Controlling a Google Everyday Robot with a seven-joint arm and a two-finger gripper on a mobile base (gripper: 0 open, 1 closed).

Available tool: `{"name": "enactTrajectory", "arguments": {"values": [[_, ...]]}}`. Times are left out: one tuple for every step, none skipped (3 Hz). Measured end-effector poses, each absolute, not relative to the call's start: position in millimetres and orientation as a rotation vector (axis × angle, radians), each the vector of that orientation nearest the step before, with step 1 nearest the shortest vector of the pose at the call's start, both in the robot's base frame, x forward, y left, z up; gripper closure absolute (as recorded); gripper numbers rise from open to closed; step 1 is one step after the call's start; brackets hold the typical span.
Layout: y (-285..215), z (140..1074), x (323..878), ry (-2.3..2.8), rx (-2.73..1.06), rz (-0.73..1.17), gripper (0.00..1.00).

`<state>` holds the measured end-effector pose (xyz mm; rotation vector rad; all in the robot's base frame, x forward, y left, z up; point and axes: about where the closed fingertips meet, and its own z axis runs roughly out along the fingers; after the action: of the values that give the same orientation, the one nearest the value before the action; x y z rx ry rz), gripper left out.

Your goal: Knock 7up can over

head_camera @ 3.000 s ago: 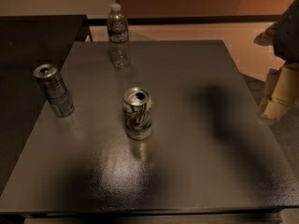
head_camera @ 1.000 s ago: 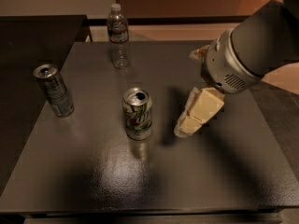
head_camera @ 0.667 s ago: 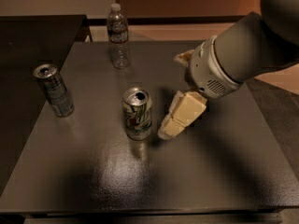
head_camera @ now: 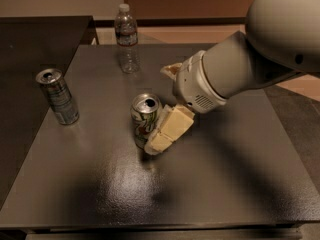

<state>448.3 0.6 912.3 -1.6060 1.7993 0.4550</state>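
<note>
Cream fingers (head_camera: 172, 126), spread open, against right side of standing 7up can (head_camera: 143, 118), hiding its lower edge, arm (head_camera: 240, 69) cropped top-right.

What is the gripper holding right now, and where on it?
Nothing is held; the gripper sits close against the side of the upright 7up can, not around it.

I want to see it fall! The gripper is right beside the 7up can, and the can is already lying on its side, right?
Not quite. The camera view shows the gripper right beside the 7up can, but the can stands upright, not on its side.
</note>
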Motion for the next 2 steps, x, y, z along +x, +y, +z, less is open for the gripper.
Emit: {"name": "enactTrajectory", "arguments": {"values": [[16.4,904.6,449.2,1.770,-1.627,0.502,0.00],[23.9,896.6,449.8,1.762,-1.654,0.524,0.17]]}}
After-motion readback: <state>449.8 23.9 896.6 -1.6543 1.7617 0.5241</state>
